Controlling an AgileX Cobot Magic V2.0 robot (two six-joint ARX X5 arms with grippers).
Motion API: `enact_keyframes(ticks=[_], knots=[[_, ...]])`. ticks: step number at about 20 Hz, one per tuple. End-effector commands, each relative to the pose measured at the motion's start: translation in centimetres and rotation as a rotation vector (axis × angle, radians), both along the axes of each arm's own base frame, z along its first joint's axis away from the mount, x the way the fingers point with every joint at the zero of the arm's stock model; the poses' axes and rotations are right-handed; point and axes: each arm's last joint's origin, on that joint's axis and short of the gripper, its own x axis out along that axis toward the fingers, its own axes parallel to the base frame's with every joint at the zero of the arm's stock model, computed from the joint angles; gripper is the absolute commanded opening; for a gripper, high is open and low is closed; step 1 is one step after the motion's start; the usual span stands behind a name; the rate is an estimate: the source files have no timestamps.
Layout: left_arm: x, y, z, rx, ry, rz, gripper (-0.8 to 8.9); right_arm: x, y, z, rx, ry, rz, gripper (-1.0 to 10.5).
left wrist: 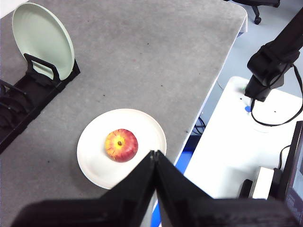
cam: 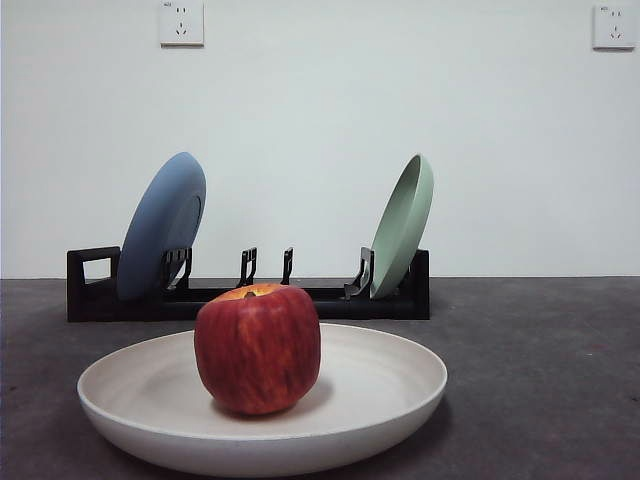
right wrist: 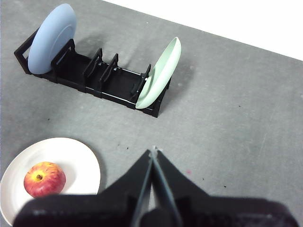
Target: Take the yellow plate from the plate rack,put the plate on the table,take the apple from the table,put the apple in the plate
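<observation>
Dark red apple (cam: 257, 348), yellow-orange at stem, sits in cream yellow plate (cam: 400, 395), below both empty, closed grippers: left gripper (left wrist: 155, 153), right gripper (right wrist: 152, 152).

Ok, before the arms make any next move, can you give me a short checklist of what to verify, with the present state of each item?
1. The yellow plate lies flat on the table, out of the plate rack: ok.
2. The apple sits inside the plate, upright, stem up: ok.
3. The left claw is shut, holds nothing, and is above the plate's edge: ok.
4. The right claw is shut, holds nothing, over bare table between plate and rack: ok.
5. The blue plate and the pale green plate stand in the rack's end slots: ok.
6. Whether the apple would roll if the plate is bumped: cannot tell.
</observation>
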Motion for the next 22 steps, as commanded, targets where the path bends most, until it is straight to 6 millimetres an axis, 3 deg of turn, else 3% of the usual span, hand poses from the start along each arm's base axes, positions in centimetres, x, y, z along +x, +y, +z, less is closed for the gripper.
enact_keyframes(ticks=[1, 5, 9, 12, 15, 18, 20, 22], knots=[[0.2, -0.3, -0.1, 0.008, 0.002, 0.016, -0.03, 0.0, 0.0, 0.1, 0.002, -0.006, -0.004, 0.0], [1.9, 0.6, -0.1, -0.007, 0.037, 0.246, -0.03, 0.0, 0.0, 0.1, 0.002, -0.006, -0.004, 0.0], [3.8, 3.0, -0.1, -0.034, 0.057, 0.642, -0.03, 0.0, 0.0, 0.1, 0.001, -0.005, -0.004, 0.0], [4.5, 5.0, -0.1, 0.092, -0.041, 0.855, -0.03, 0.0, 0.0, 0.1, 0.001, -0.005, -0.004, 0.0], [4.6, 6.1, 0.1, 0.190, -0.125, 0.899, -0.03, 0.0, 0.0, 0.1, 0.001, -0.005, -0.004, 0.0], [5.1, 6.1, -0.3, 0.057, -0.254, 0.848, -0.04, 0.0, 0.0, 0.1, 0.001, -0.005, -0.004, 0.0], [6.5, 6.0, -2.4, 0.000, -0.353, 0.796, -0.03, 0.0, 0.0, 0.1, 0.001, -0.005, -0.004, 0.0], [8.3, 5.9, -6.0, -0.080, -0.431, 0.747, -0.03, 0.0, 0.0, 0.1, 0.001, -0.005, -0.004, 0.0]])
